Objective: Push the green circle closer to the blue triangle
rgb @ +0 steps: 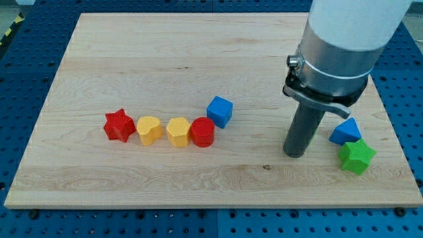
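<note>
One of the two green blocks (357, 157), seemingly star-shaped, touches the blue triangle (346, 131) at the worktop's (132, 53) right. The tool, a jawless rod gripping nothing, has its tip (295, 154) just left of both.

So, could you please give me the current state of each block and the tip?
my tip: on board, left of blue triangle, apart
blue triangle: touching green star
green star: below triangle
green circle: mostly hidden behind my rod
blue cube: beside red cylinder
red cylinder, yellow hexagon, yellow heart, red star: in a row
</note>
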